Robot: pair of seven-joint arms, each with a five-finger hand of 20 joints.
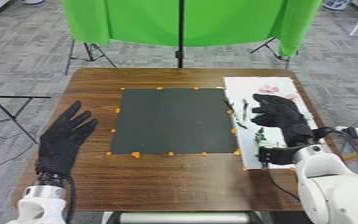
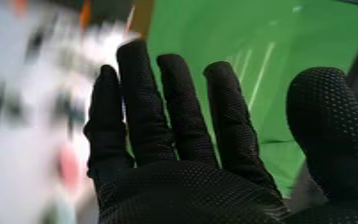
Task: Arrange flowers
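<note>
Right hand [image 1: 280,115]: fingers straight, slightly spread, thumb held apart. Left hand [image 1: 60,142]: fingers extended, slightly parted. Flowers [image 1: 269,89] (pink blooms, dark green stems and leaves) lie on the white sheet [image 1: 243,86], blooms just beyond the right hand's fingers, greenery beside them.

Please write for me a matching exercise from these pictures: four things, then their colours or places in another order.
A. Flowers
B. Mat
C. Left robot hand
D. Cloth

1. green, beyond the table
2. over the table's left side
3. dark, in the table's middle
4. pink, on the white sheet

A-4, B-3, C-2, D-1
</note>
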